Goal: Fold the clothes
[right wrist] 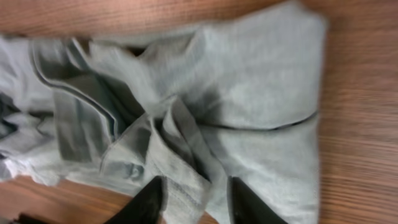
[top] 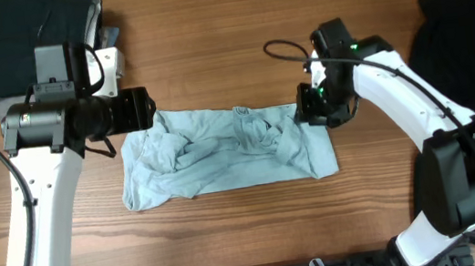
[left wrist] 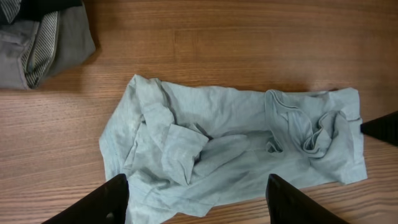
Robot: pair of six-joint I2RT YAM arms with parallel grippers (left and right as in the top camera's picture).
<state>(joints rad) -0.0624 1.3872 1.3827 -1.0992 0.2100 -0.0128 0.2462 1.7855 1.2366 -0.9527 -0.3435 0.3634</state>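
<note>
The light blue t-shirt point(top: 221, 149) lies crumpled and bunched on the wooden table, spread left to right. It also shows in the left wrist view point(left wrist: 236, 137) and in the right wrist view point(right wrist: 249, 81). My left gripper point(top: 144, 108) is open and empty, hovering over the shirt's left edge point(left wrist: 196, 180). My right gripper point(top: 308, 110) is at the shirt's right upper edge. Its fingers point(right wrist: 196, 186) stand partly apart, with a folded strip of the fabric between them.
A large black garment point(top: 462, 21) lies at the right table edge. Folded black and grey garments point(top: 22, 33) sit at the back left, and they also show in the left wrist view point(left wrist: 43, 37). The right gripper's tip point(left wrist: 382, 127) shows past the shirt's far end.
</note>
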